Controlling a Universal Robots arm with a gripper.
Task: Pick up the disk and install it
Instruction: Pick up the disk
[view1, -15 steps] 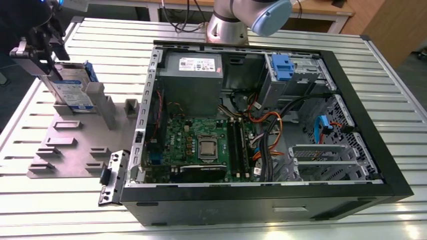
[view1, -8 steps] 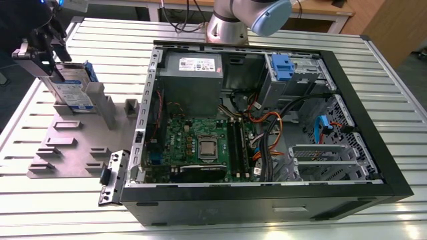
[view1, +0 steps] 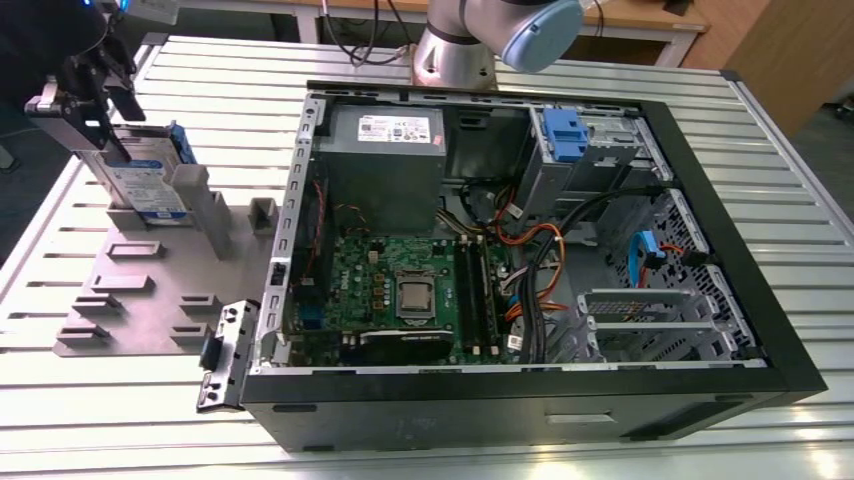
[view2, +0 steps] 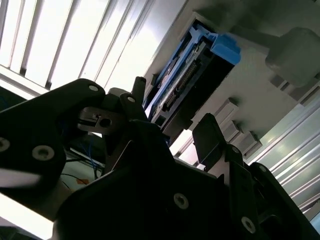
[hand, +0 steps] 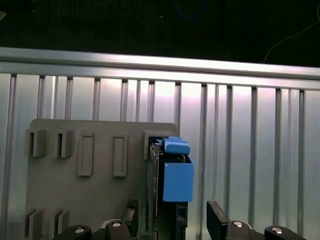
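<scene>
The disk (view1: 144, 180) stands on edge in a slot of the grey holder plate (view1: 147, 290) at the exterior view's left, its white-and-blue label facing out and its blue frame along the edges. My gripper (view1: 107, 125) hangs right above it. In both wrist views the two black fingers straddle the disk (hand: 170, 175) with a gap on each side, so the gripper (hand: 173, 215) is open and holds nothing. In the second wrist view the disk's (view2: 195, 70) connector edge and blue tab sit just beyond the gripper (view2: 172, 112).
An open black computer case (view1: 747, 300) lies on the slatted metal table (view1: 120, 420), showing a motherboard (view1: 400, 285), a grey power supply (view1: 384, 150), cables and a drive bay with a blue latch (view1: 563, 135). The arm's base (view1: 454, 55) stands behind the case.
</scene>
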